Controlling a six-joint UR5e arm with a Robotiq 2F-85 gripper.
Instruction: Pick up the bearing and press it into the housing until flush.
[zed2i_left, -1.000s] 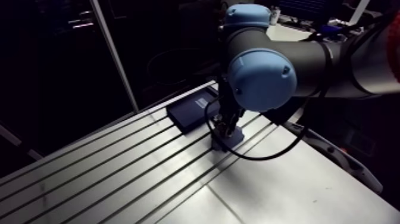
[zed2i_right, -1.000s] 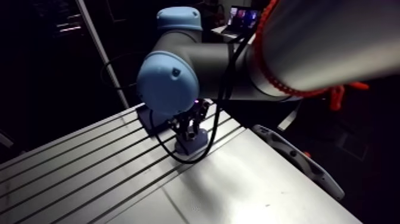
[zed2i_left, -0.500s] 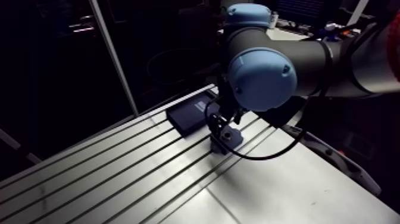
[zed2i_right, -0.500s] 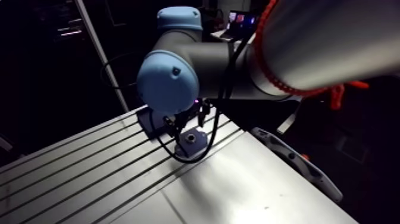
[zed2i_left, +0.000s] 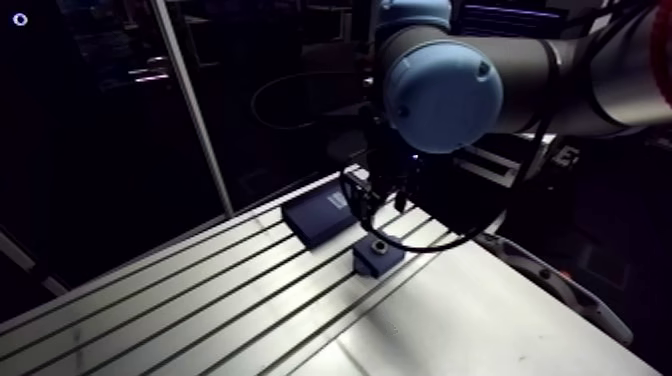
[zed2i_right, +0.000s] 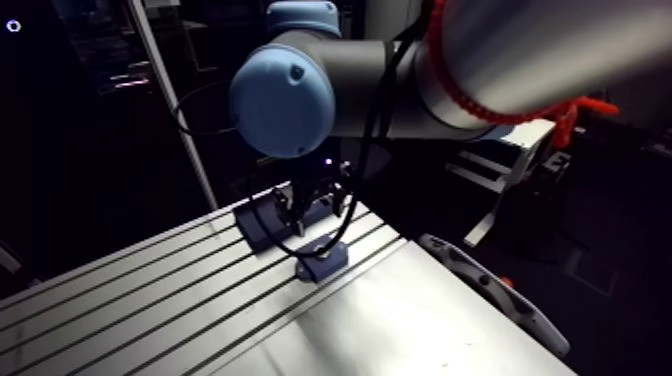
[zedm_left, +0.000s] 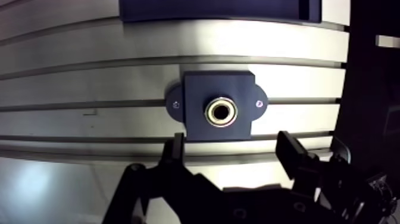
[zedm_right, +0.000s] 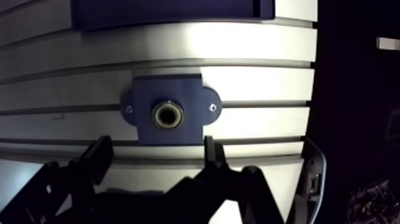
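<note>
Gripper (zedm_left: 231, 146) fingers spread apart and empty above the slotted table (zedm_left: 71, 83); the bearing (zedm_left: 221, 111) sits in the centre bore of the blue housing (zedm_left: 196, 95), just ahead of the fingertips at 12 o'clock, with a dark flat block (zedm_left: 214, 9) beyond it, also at 12 o'clock.

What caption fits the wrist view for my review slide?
Open gripper hangs clear of the blue housing, bearing sitting in its bore, on the slotted table.
</note>
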